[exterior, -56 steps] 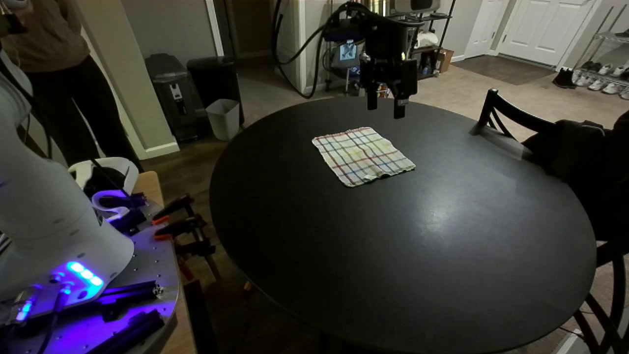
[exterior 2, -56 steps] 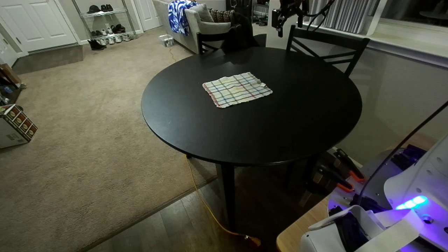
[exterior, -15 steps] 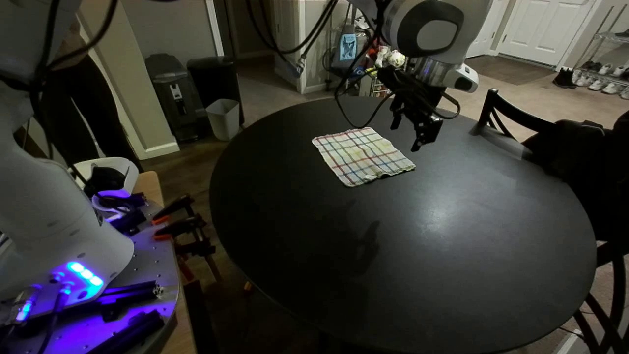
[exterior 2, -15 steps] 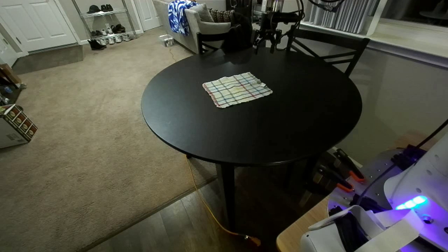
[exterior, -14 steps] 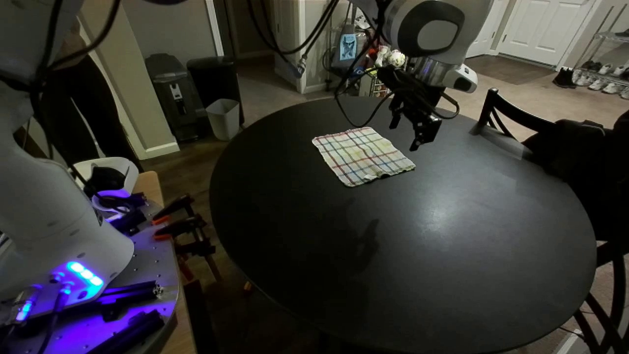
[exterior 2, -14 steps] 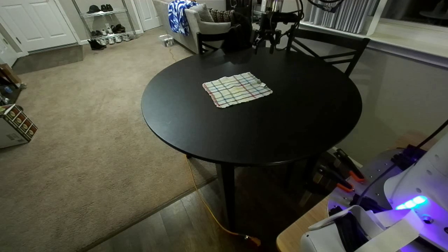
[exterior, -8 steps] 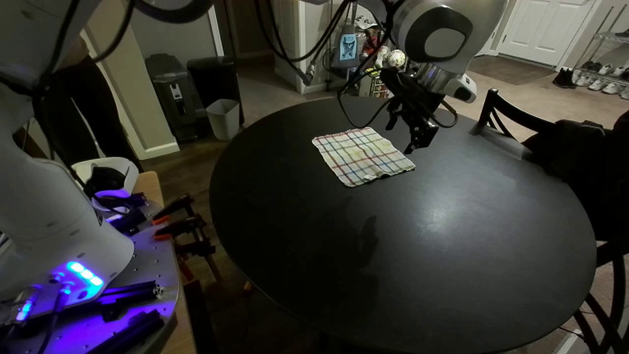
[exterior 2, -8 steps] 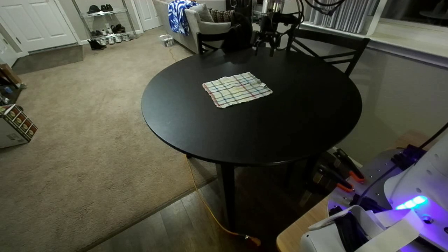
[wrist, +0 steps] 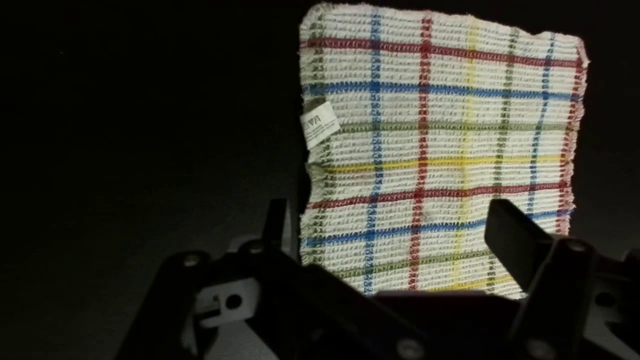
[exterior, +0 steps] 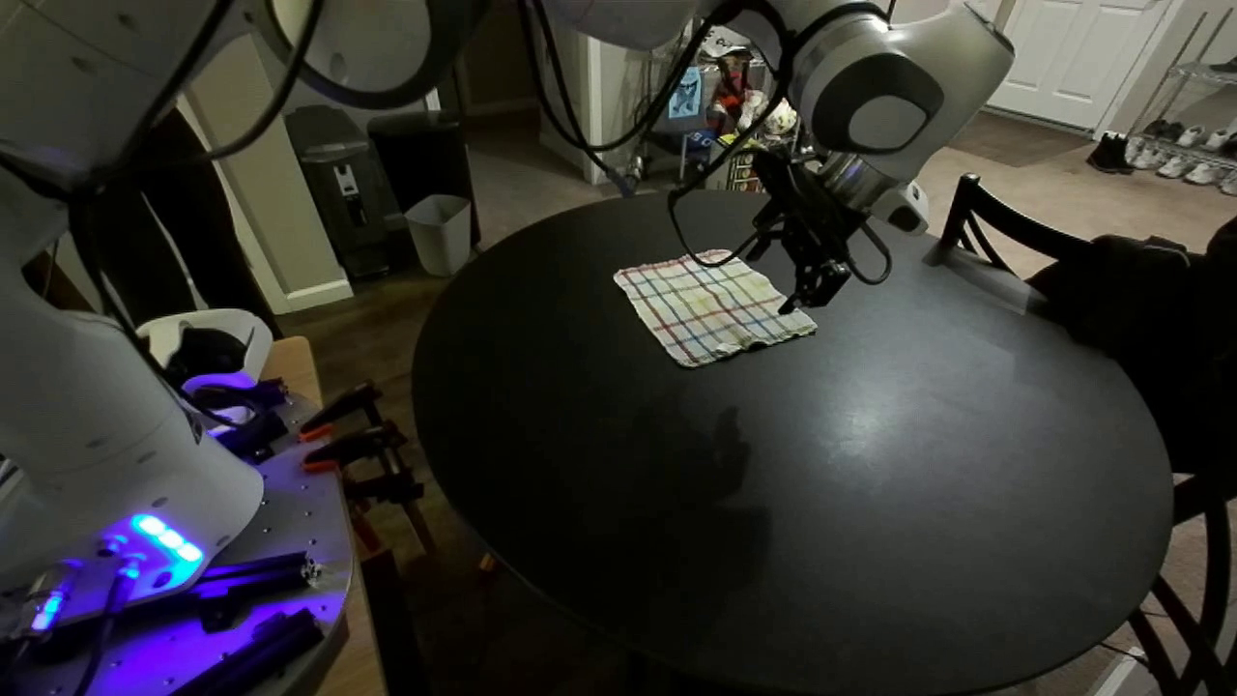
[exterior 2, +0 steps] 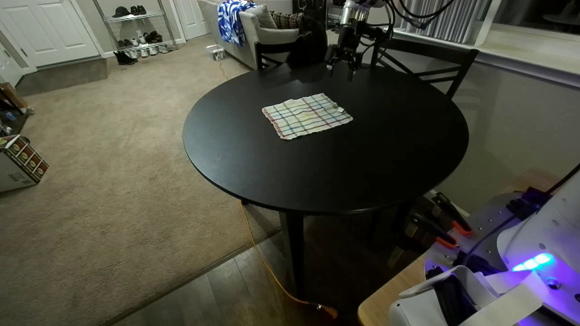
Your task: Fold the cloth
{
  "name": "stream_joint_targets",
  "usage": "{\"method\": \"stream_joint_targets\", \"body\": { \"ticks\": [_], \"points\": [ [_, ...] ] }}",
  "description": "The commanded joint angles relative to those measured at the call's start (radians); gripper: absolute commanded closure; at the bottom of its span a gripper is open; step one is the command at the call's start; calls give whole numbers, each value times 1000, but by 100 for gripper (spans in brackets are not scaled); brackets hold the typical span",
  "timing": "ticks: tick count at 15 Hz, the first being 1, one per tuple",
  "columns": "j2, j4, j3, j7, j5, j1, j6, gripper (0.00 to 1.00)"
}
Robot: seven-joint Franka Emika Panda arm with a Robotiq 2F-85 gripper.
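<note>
The cloth (exterior: 701, 304) is a small white square with red, blue, green and yellow check lines. It lies flat and spread out on the round black table (exterior: 870, 541). It also shows in an exterior view (exterior 2: 306, 117) and fills much of the wrist view (wrist: 445, 140), with a white label at its left edge and its lower part hidden by the gripper. My gripper (exterior: 770, 281) is open and empty, pointing down above the cloth's edge; it also shows in an exterior view (exterior 2: 340, 75). In the wrist view (wrist: 389, 202) one finger overlaps the cloth, the other lies just outside its left edge.
Black chairs stand at the table's edge, one with dark clothing on it (exterior: 1140, 280), another (exterior 2: 423, 54) behind the gripper. Clamps (exterior: 353, 445) hold the robot's base plate beside the table. A cable loops down from the arm near the cloth.
The arm has swung in over the table since the oldest frames. In the last second the gripper has moved lower and closer to the cloth. The cloth has not moved.
</note>
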State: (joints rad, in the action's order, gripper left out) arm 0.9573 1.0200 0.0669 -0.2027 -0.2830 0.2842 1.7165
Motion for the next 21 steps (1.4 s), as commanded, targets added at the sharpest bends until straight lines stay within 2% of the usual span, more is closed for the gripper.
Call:
{"method": "stream_joint_targets", "body": {
  "ticks": [1,8,9,18,21],
  "points": [
    [56,-88,28,-48,-42,27,-57,0],
    [129,-200,60,-51,-77,49,-110,0],
    [101,-151,40,-31,-53,28,-68,0],
    [119,-178,48,-31,-56,34,-77,0],
    [160,-209,85,-77,-89,57,-119,0]
  ]
}}
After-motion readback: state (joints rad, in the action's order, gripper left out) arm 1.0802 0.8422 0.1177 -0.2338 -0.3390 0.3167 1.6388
